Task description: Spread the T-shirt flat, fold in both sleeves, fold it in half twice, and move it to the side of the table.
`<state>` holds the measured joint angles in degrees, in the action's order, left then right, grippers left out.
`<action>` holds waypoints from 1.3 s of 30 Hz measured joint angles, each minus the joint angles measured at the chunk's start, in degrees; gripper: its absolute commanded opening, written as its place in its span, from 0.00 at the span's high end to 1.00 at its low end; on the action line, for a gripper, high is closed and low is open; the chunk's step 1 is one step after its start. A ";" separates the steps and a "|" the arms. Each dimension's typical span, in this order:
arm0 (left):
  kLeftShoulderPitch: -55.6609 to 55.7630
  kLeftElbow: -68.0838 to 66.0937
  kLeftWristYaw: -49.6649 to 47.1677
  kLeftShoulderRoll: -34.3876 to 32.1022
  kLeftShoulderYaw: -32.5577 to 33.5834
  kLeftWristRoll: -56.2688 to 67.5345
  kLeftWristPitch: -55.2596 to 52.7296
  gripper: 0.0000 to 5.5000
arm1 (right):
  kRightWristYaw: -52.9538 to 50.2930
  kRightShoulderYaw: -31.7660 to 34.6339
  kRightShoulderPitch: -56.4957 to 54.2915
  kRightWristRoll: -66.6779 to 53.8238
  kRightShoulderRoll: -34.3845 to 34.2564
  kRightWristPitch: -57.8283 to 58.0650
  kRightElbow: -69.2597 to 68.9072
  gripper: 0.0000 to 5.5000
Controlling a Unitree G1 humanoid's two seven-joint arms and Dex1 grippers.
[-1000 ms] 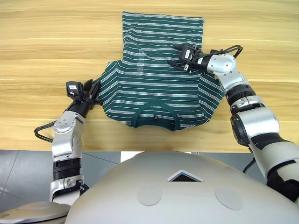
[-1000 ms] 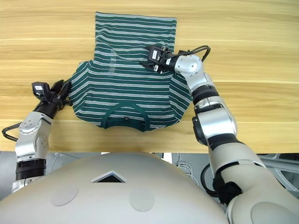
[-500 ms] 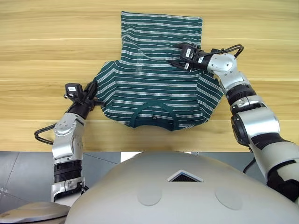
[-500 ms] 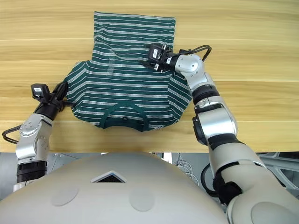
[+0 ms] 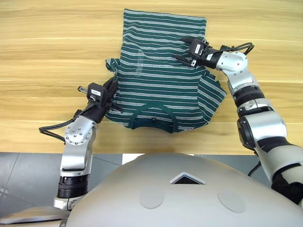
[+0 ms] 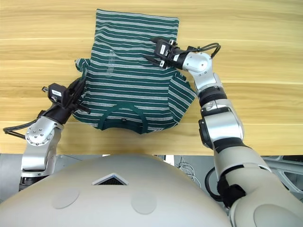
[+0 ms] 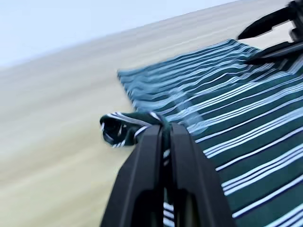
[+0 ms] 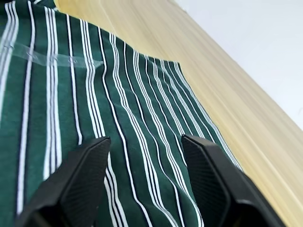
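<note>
A dark green T-shirt (image 5: 161, 80) with white stripes lies on the wooden table (image 5: 42, 56), its collar (image 5: 154, 111) toward the near edge. My left gripper (image 5: 111, 90) is shut on the left sleeve (image 7: 120, 127), which is bunched and drawn in over the shirt's left side; the left wrist view shows its fingertips (image 7: 163, 130) pinching the cloth. My right gripper (image 5: 182, 49) hovers open just over the far right part of the shirt, and striped cloth shows between its fingers (image 8: 75, 189). The right sleeve (image 5: 213, 92) lies at the shirt's right edge with slanted stripes.
Bare wood stretches to the left and right of the shirt and beyond its far hem. The table's front edge (image 5: 28, 151) runs just below the collar. A black cable (image 5: 51, 133) loops beside my left forearm.
My left gripper has moved right and farther away with the left sleeve, pulling it in over the shirt. My right gripper has risen a little, still open.
</note>
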<state>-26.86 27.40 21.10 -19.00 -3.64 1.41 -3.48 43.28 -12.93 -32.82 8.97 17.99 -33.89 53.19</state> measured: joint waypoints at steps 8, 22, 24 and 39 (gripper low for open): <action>0.82 -6.76 -1.11 -1.55 -9.00 -11.20 -1.19 0.99 | 0.38 0.45 1.77 -0.85 1.74 -0.04 -2.36 0.49; -3.11 2.23 2.33 -1.82 -11.80 -7.80 -8.79 0.68 | 1.69 -2.16 1.77 0.80 1.46 5.51 -1.91 0.49; -3.96 3.87 2.44 -2.00 -11.51 -7.33 -9.38 0.68 | 3.36 -3.47 1.62 1.60 1.84 7.19 -2.05 0.49; -2.45 7.64 2.36 0.87 -6.88 4.08 -3.82 0.68 | -34.06 -15.70 -22.73 23.82 -6.53 3.67 20.01 0.49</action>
<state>-29.31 35.03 23.46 -18.13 -10.52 5.49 -7.30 9.22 -28.63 -55.55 32.79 11.46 -30.22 73.21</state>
